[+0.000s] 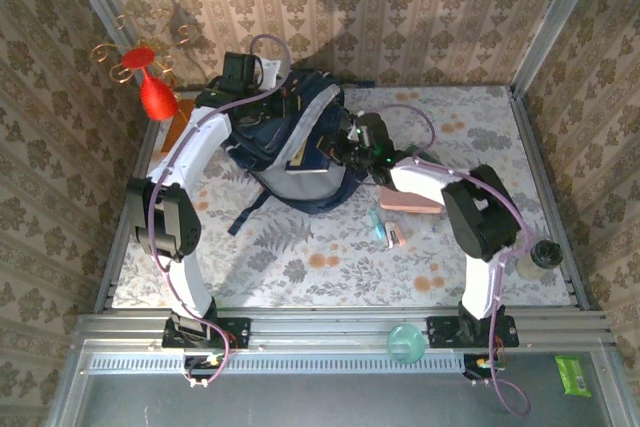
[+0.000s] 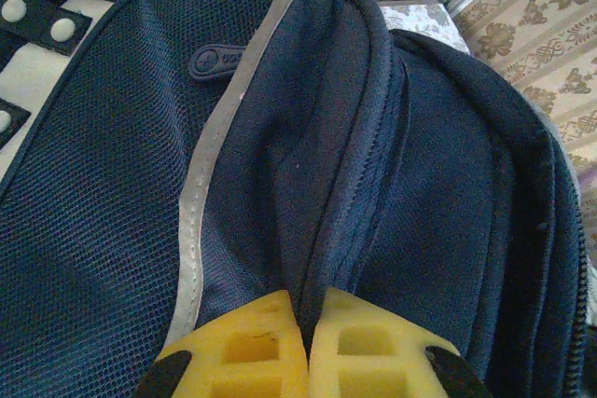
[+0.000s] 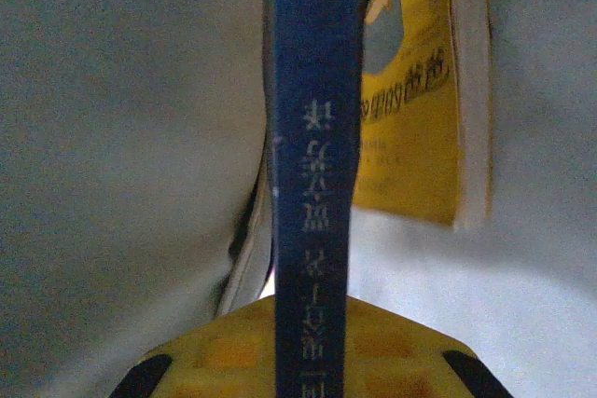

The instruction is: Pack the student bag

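Note:
The student bag (image 1: 285, 127), dark navy with a pale reflective stripe (image 2: 201, 221), lies at the back middle of the table with its mouth toward the right. My left gripper (image 2: 308, 319) is shut on a fold of the bag's fabric beside a zipper seam, at the bag's far top edge (image 1: 255, 97). My right gripper (image 3: 312, 347) is shut on the spine of a dark blue book (image 3: 312, 137) with pale characters, held upright inside the bag's grey lining (image 3: 121, 118). A yellow-covered book (image 3: 410, 118) stands just beyond it. From above, the right gripper (image 1: 352, 142) sits at the bag's opening.
A pink flat case (image 1: 410, 202) and small teal items (image 1: 385, 227) lie on the table right of the bag. A red ornament (image 1: 155, 92) stands at the back left. A bottle (image 1: 535, 257) is beside the right arm. A teal cup (image 1: 405, 342) and a green packet (image 1: 573, 375) lie on the near rail.

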`<action>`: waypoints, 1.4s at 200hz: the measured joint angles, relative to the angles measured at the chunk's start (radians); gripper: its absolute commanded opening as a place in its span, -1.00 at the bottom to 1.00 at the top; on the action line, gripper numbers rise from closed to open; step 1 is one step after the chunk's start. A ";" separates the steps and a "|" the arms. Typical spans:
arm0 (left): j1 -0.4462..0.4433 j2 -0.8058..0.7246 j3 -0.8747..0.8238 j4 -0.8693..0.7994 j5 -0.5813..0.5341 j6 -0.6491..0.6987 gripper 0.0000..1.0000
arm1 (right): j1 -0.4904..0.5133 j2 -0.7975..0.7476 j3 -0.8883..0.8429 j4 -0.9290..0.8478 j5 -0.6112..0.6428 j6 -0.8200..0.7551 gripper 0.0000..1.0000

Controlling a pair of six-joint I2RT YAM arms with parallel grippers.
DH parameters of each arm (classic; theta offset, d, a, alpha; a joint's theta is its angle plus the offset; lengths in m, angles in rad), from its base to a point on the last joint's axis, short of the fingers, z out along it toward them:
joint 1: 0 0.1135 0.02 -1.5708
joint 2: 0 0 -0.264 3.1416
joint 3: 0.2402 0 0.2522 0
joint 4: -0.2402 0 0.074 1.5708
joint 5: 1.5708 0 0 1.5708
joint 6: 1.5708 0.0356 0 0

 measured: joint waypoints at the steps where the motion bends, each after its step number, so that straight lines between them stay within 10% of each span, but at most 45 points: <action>1: 0.000 0.000 0.000 0.000 0.000 0.000 -1.00 | 0.000 0.009 0.009 0.001 0.000 0.001 -1.00; 67: 0.003 0.000 0.000 0.000 0.032 -0.003 -1.00 | 0.010 0.357 0.391 -0.006 0.009 0.074 -0.90; 129: 0.003 0.000 0.000 0.000 0.038 -0.007 -1.00 | 0.029 0.481 0.623 -0.183 0.091 0.021 -0.14; 280: -0.017 -0.038 -0.214 0.187 0.042 -0.108 -0.92 | -0.067 -0.373 -0.162 -0.246 0.150 -0.232 0.11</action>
